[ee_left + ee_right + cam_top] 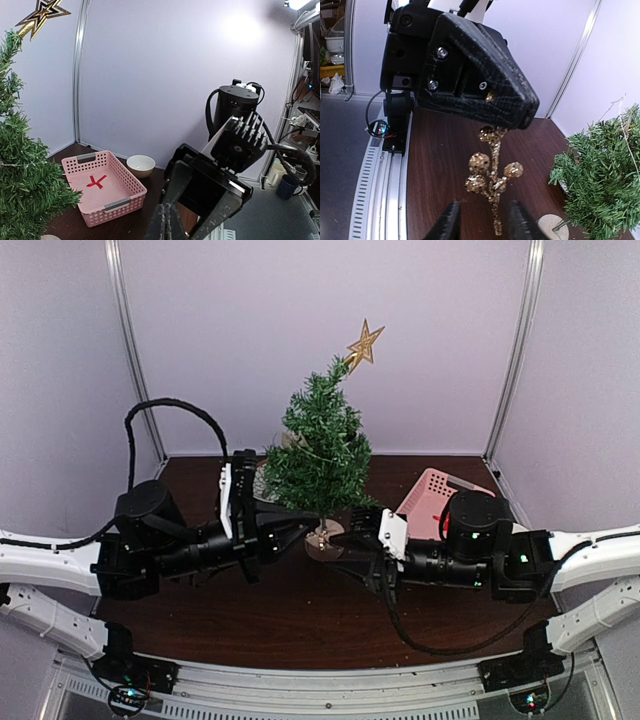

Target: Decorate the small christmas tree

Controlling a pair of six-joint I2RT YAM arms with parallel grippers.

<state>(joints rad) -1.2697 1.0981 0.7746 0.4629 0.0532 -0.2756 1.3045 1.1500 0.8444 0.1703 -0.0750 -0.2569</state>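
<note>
Right, from above: small christmas tree point(318, 455) dead centre, gold star point(365, 343) on top, left gripper point(302, 530) and right gripper point(345, 538) nose to nose at its base. Left wrist next: tree along the left edge, pink basket point(102, 192) lower middle, jaws pressed together. Right wrist: left gripper pinching a gold berry sprig point(492, 175) mid-frame, right fingers point(451, 222) spread either side, clear of it.

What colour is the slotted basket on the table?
Pink basket, red X on its floor; clearest in the left wrist view.
</note>
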